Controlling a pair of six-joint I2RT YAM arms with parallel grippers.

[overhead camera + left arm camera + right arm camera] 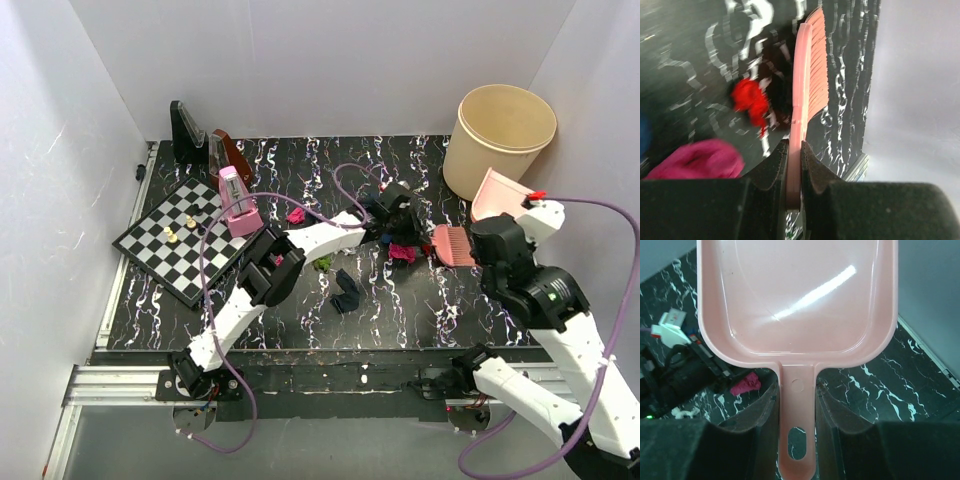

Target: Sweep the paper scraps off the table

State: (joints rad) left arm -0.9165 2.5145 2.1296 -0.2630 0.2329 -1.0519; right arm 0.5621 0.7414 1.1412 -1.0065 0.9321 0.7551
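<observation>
The dustpan (800,300) is smooth, shiny pink plastic (light bounces off it), the brush (812,85) looks like pink plastic too, the scraps (750,100) are crumpled paper, and the table (450,300) is smooth with a marble look.

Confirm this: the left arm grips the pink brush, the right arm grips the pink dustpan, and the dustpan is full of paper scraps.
Not full: the right wrist view shows the dustpan empty. The rest holds: the left fingers grip the brush, the right fingers the dustpan's handle.
</observation>
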